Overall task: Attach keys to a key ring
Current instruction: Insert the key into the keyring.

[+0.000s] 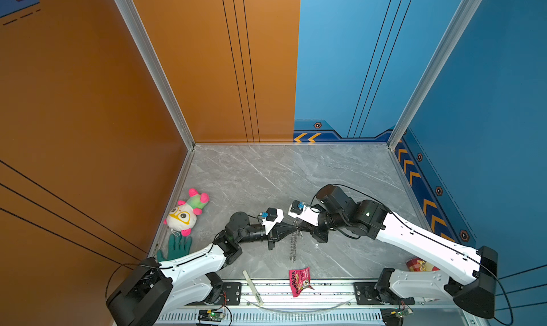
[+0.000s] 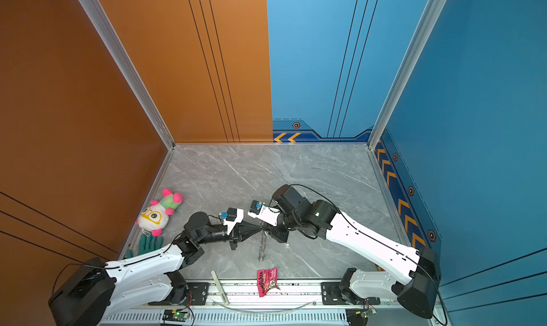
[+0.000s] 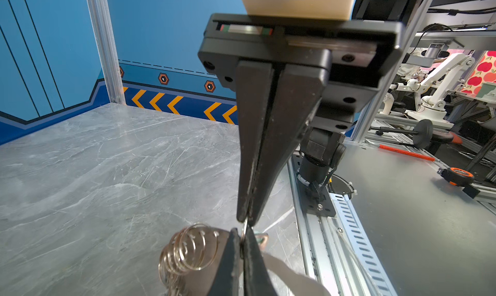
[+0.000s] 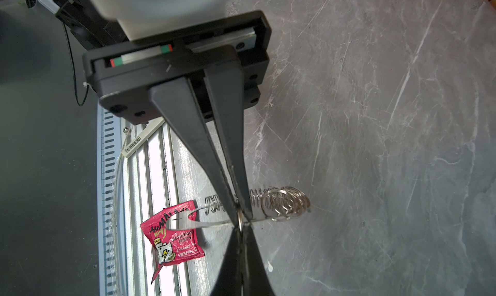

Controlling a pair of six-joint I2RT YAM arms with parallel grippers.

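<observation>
Both pincers are clamped on the key ring (image 1: 293, 246): left gripper (image 1: 293, 228) and right gripper (image 1: 301, 228) meet tip to tip, toward the front edge of the counter (image 1: 266, 173).

The key ring (image 1: 293, 246), a coil of silver metal wire edging a flat beige-grey band, hangs by one pinched ring, drooping toward the grey marble tabletop (image 1: 266, 176), possibly touching it.

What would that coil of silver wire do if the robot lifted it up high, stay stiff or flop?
Probably flop: the coil is one long springy wire, trailing from where the left gripper and right gripper pinch it. It may swing. Thin smooth metal could slip from the tips.
</observation>
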